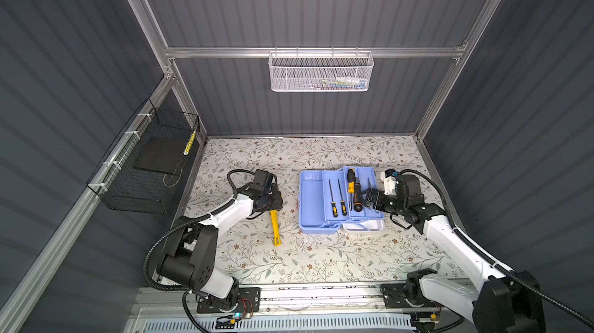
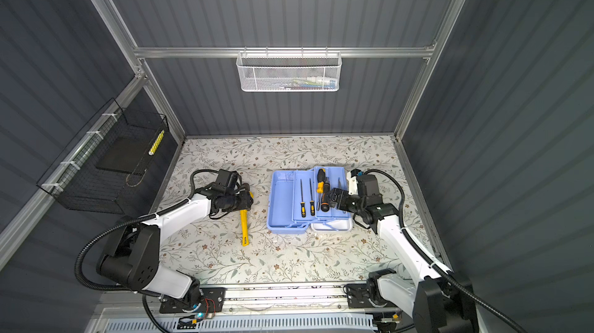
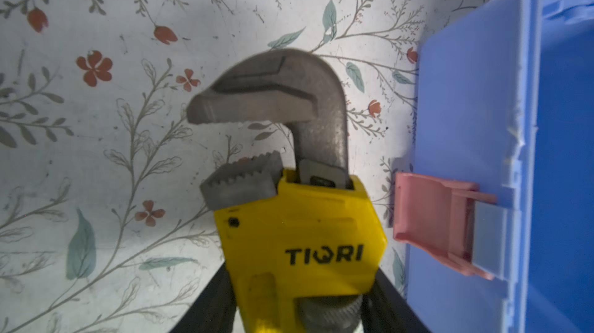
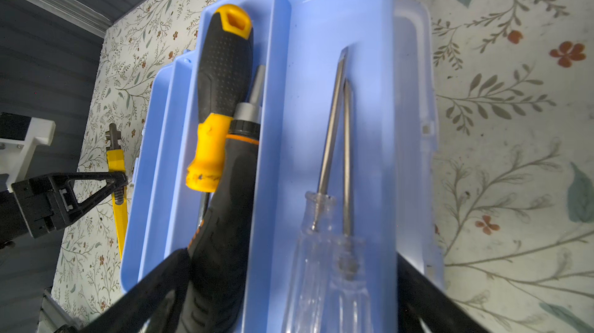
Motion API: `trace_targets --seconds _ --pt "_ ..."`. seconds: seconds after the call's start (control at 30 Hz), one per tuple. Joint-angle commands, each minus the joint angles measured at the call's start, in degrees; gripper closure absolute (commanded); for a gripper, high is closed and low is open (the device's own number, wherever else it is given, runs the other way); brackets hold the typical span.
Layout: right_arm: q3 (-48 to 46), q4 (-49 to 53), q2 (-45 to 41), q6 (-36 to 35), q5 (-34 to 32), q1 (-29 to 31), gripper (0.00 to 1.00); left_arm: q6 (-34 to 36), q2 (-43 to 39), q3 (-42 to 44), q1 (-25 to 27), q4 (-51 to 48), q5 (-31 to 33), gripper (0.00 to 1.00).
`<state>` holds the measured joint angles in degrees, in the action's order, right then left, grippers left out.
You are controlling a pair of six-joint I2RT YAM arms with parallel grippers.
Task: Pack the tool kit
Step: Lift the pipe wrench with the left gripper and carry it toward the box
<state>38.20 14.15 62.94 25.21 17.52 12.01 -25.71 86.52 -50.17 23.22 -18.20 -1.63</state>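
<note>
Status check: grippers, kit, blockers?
Left gripper shut on pipe wrench, beside tool kit. Right gripper open over tray. Nothing between wrench and kit.

White mesh basket [image 1: 319, 72] on back wall above the floral surface [image 1: 321, 257] - contents unclear. Black wire basket [image 1: 144, 186] left of the surface - dark slab [image 1: 160, 154] inside.

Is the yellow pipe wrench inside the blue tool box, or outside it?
Outside. The pipe wrench is over the floral table, left of the blue base, held by the left gripper.
</note>
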Motion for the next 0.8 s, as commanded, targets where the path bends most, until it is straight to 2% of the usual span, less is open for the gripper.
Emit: trace_targets --seconds 0.0,0.33,0.77 --pt "-1.2 -0.5 -0.4 0.4 -0.4 0.6 0.07 0.8 -0.7 -2.9 0.2 3.3 -1.3 0.74" --pt "-1.6 -1.6 -0.3 0.3 0.1 0.6 0.08 2.1 -1.9 -5.1 0.2 1.2 -1.2 0.76" --pt "-1.7 -3.0 -0.5 -0.3 0.6 3.3 0.08 3.1 -2.3 -9.4 0.2 -0.8 -4.3 0.78"
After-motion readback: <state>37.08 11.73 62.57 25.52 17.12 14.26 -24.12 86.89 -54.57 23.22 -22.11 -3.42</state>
